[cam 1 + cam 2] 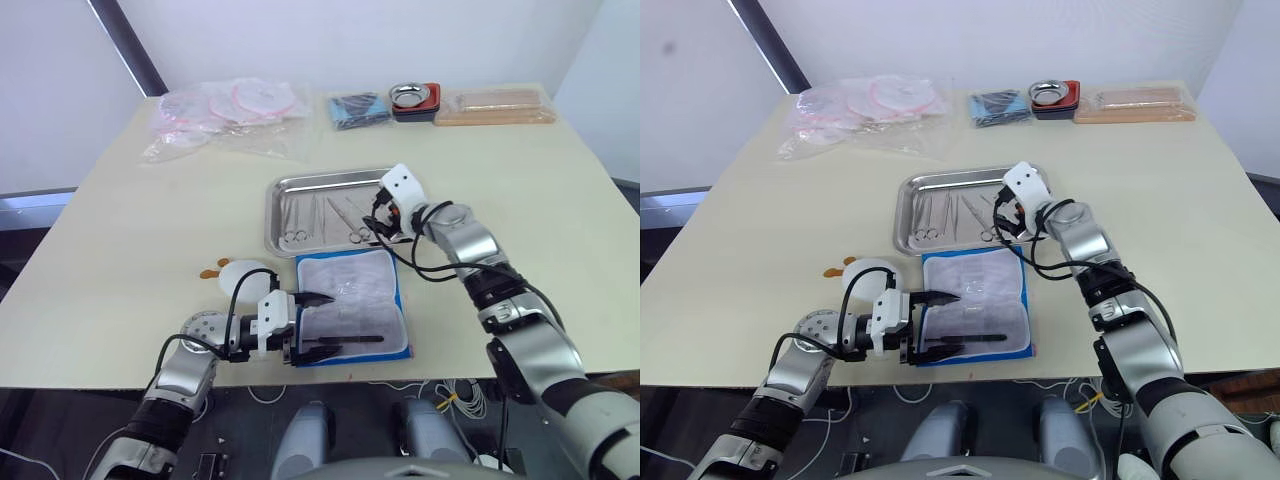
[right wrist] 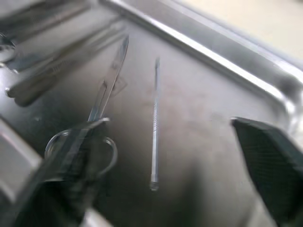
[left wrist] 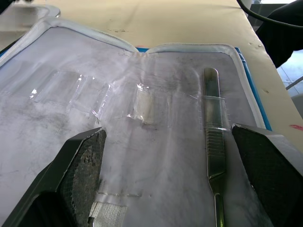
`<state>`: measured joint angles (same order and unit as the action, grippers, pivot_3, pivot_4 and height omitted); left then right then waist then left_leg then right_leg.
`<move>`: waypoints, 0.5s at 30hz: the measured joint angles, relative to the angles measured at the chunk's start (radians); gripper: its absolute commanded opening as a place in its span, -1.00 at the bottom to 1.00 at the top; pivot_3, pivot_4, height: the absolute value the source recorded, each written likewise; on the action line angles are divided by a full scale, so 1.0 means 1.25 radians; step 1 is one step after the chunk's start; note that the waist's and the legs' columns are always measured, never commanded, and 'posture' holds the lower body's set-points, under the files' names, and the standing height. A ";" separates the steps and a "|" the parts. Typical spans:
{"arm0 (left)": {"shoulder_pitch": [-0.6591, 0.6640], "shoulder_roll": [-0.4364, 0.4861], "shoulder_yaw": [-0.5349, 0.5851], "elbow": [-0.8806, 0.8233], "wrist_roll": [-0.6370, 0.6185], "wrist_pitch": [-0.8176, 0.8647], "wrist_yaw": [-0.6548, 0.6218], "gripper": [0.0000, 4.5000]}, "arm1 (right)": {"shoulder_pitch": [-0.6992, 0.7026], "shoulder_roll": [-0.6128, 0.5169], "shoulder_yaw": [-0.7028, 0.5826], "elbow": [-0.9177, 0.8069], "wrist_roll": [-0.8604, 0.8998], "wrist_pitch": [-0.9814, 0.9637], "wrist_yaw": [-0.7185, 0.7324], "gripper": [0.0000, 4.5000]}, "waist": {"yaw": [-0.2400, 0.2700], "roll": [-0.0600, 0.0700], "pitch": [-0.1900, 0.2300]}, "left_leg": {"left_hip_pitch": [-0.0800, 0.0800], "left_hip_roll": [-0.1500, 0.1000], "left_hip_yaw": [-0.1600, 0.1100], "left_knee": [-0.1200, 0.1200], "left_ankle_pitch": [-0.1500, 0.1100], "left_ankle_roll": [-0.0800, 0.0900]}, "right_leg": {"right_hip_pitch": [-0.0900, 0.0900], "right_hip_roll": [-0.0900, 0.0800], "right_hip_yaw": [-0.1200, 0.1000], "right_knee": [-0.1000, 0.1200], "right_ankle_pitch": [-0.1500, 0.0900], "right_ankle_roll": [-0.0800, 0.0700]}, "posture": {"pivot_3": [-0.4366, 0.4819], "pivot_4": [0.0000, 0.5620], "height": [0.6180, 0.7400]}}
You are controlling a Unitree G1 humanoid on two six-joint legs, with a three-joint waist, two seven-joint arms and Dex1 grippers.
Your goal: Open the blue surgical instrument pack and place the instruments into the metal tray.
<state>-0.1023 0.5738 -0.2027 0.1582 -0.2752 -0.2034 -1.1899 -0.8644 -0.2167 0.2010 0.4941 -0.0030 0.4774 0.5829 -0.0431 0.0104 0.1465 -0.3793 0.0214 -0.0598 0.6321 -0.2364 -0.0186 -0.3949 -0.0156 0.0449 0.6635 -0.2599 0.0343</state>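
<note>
**Last tool left in the pack**

Blue surgical instrument pack (image 1: pixel 352 305) lying open at 6 o'clock of the metal tray (image 1: pixel 283 185), just beside it. Most instruments (image 1: pixel 327 215) already in the tray. One scalpel handle (image 3: pixel 211 137) left in a clear pocket. Left gripper (image 1: pixel 318 325) wide open over the lining, holding nothing. Right gripper (image 2: pixel 184 156) also spread wide and empty, hovering inside the tray. Best bet, probably: shift toward the scalpel handle, pinch mid-shaft, slide out along the pocket, no yanking upward.
</note>
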 measured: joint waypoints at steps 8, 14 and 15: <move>-0.002 0.000 -0.001 0.002 0.000 -0.002 -0.002 1.00 | 0.182 -0.162 -0.051 -0.274 0.132 -0.052 0.219 0.97 | 0.001 0.001 0.000 | 0.000 0.000 0.000 0.000 0.000 0.000 | 0.000 0.000 0.000 -0.001 0.000 0.000 | -0.05 -0.47 1.00; -0.005 0.000 -0.002 0.008 0.000 -0.007 -0.005 1.00 | 0.297 -0.278 -0.093 -0.422 0.242 -0.071 0.379 0.97 | 0.001 0.000 0.001 | 0.000 0.000 0.000 0.000 0.000 0.000 | 0.000 0.000 0.000 -0.001 -0.002 -0.003 | -0.05 -0.47 1.00; -0.005 0.001 -0.001 0.009 0.000 -0.008 -0.006 1.00 | 0.317 -0.294 -0.105 -0.444 0.261 -0.074 0.402 0.97 | 0.001 0.000 0.001 | 0.000 0.000 0.000 0.000 0.000 0.000 | 0.000 0.000 0.000 -0.001 -0.002 -0.003 | -0.05 -0.47 1.00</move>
<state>-0.1084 0.5746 -0.2045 0.1692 -0.2755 -0.2132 -1.1979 -0.4685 -0.5836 0.0702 -0.0604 0.3233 0.3847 1.0858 -0.0415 0.0104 0.1478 -0.3794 0.0215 -0.0600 0.6319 -0.2365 -0.0186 -0.3946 -0.0158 0.0446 0.6625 -0.2622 0.0309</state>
